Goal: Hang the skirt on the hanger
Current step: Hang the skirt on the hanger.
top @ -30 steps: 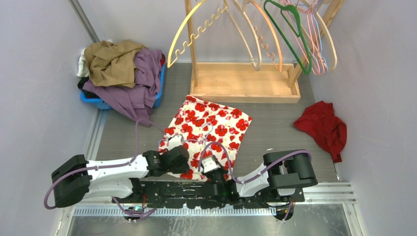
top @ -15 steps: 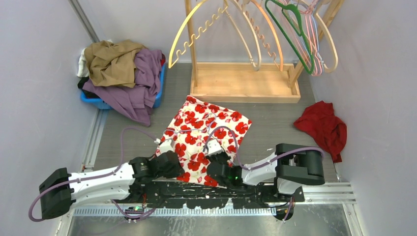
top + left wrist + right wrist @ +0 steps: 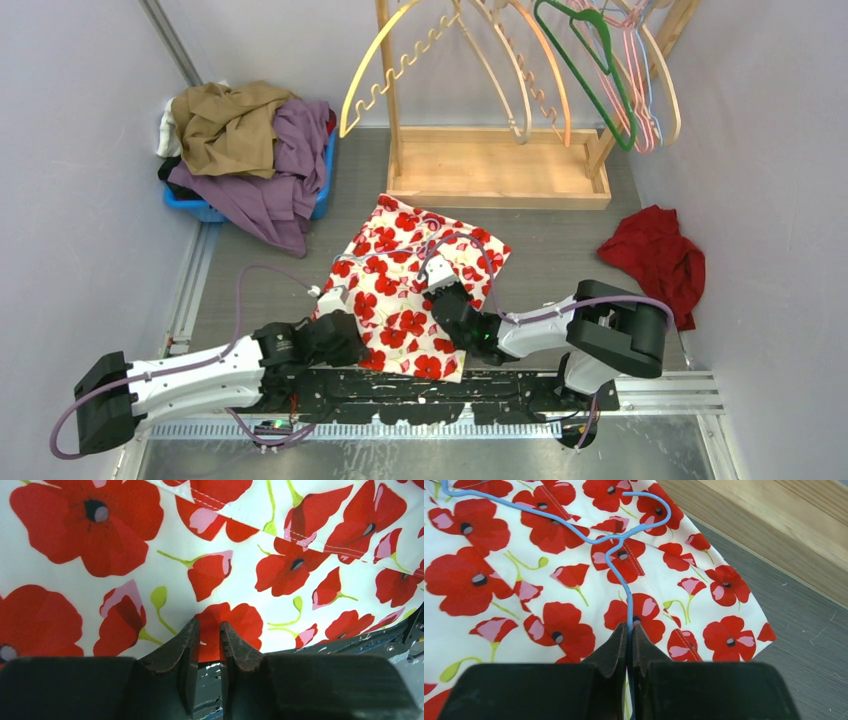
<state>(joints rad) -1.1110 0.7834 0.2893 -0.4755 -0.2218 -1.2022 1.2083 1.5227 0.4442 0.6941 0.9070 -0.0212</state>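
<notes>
The skirt [image 3: 400,300] lies flat in the middle of the desk [image 3: 560,270], its long axis going from the near edge away to the wooden rack [image 3: 495,170]. On it lies a blue hanger [image 3: 621,539], its hook pointing to the rack. The right gripper [image 3: 630,629] is closed on the hanger's wire. The left gripper [image 3: 209,625] is nearly closed and is at the skirt's near edge, not holding it. A red cloth [image 3: 655,260] lies at the right. At far left, a blue basket [image 3: 200,208] holds piled clothes [image 3: 240,140].
</notes>
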